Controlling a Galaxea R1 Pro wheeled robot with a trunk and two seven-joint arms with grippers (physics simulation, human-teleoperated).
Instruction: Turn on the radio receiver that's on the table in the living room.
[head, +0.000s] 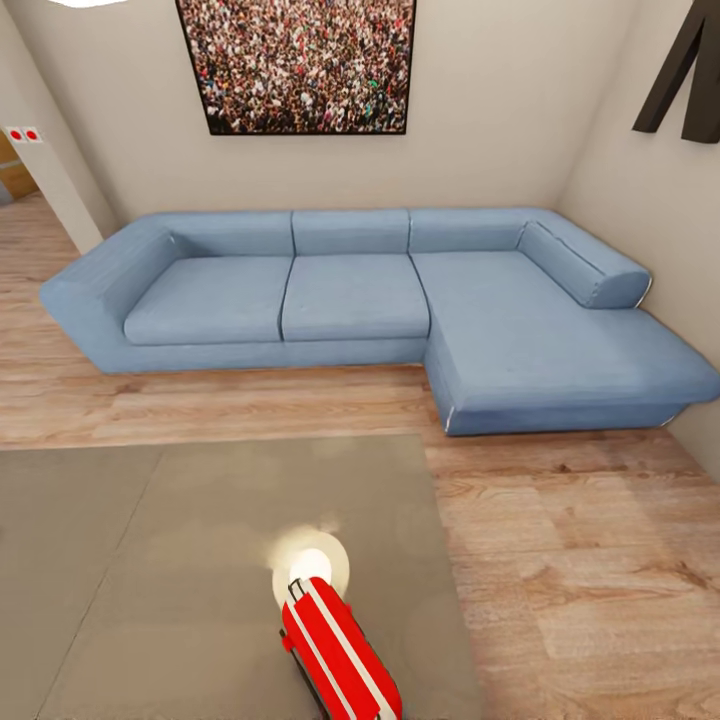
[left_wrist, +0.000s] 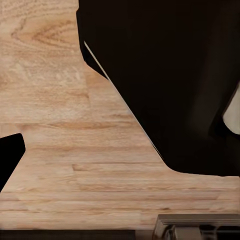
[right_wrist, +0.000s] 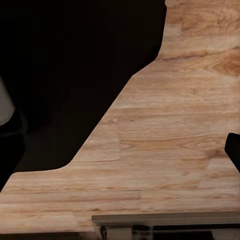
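At six o'clock in the head view, close against the lower edge, the radio receiver lies on the table, its bright red case striped in white and angled so that one end points toward eleven o'clock and the other runs out of view toward five. Just beyond its upper end a round bright reflection glows on the grey tabletop. That tabletop spreads from seven to six o'clock, with light wood plank floor to its right at four o'clock and in a strip beyond it. Across the middle, from nine to three o'clock, stands the blue L-shaped sofa, its long chaise reaching forward at three. Above it at twelve o'clock a framed crowd photo hangs on the beige wall. Both wrist views look down on plank floor partly covered by large dark shapes of the robot's body; black fingertips show at the side edges, set wide apart, so I can tell that either gripper is open and holds nothing.
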